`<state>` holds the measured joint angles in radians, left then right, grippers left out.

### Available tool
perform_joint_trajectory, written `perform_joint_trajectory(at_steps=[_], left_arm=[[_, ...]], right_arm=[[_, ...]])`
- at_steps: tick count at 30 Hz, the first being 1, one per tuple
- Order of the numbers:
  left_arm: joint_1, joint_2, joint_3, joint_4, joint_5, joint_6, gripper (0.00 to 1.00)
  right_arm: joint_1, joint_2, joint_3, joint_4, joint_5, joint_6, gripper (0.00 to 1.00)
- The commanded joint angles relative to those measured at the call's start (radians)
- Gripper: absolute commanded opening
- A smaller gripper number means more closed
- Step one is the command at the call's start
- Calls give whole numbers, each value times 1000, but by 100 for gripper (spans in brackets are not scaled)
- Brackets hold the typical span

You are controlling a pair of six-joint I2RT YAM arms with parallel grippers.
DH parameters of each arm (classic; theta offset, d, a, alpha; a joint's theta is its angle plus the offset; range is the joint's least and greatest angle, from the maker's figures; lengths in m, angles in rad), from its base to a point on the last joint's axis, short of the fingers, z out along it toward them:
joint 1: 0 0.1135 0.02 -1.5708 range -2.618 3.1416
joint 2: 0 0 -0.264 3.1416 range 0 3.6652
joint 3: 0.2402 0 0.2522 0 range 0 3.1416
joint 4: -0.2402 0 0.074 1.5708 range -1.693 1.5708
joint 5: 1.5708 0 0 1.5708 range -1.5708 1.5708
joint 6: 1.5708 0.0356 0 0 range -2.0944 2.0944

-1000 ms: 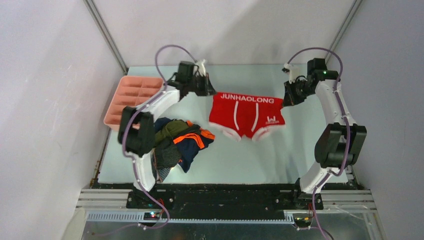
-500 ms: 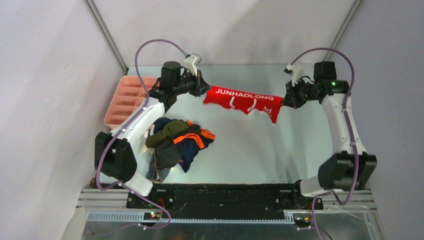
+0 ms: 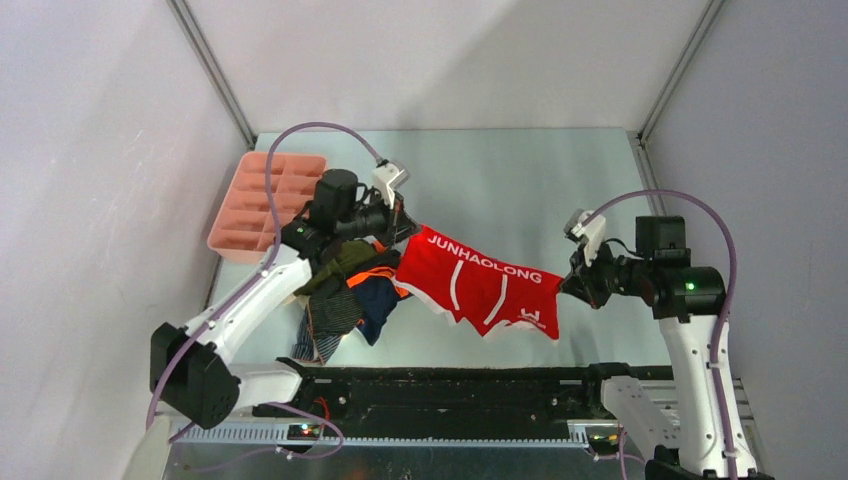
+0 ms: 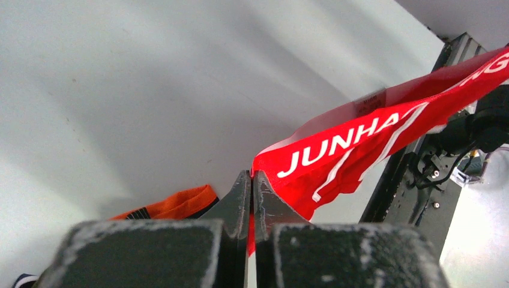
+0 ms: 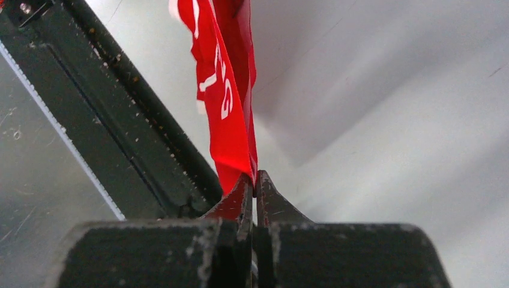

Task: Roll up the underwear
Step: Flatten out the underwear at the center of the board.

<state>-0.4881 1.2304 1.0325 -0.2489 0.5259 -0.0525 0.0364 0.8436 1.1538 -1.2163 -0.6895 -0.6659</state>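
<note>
Underwear [image 3: 478, 285]: red, waistband taut.
Left gripper [image 3: 404, 232]: clamped on waistband end.
Right gripper [image 3: 567, 287]: clamped on other end.
Advice: lower level, keep taut.

I am pinching the red briefs [image 5: 228, 120] in my right gripper [image 5: 253, 180], cloth stretching toward twelve o'clock, black rail [image 5: 114, 114] at ten.

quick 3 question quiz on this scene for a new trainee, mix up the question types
1. True or false: the red underwear lies on the table with nothing holding it.
2. What grips it? A) left fingers only B) right fingers only C) both
3. Fill in: the pink tray sits near the table's far ____ corner.
Key: 1 false, it is held up and stretched out. 2 C. 3 left.
</note>
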Motion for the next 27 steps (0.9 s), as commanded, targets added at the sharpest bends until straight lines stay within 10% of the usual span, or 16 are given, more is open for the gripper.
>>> perform_joint_trajectory(at_steps=[1, 16, 21, 27], left_arm=[[-9, 85, 10, 42, -16, -1, 0], [12, 817, 559, -12, -178, -163, 0], [16, 908, 639, 21, -340, -228, 0], [32, 929, 653, 20, -412, -327, 21]], right_arm=[[-14, 67, -63, 9, 29, 15, 0], [-117, 834, 138, 375, 228, -3, 1], [-140, 1076, 416, 427, 382, 157, 47], [-81, 1015, 467, 340, 331, 273, 60]])
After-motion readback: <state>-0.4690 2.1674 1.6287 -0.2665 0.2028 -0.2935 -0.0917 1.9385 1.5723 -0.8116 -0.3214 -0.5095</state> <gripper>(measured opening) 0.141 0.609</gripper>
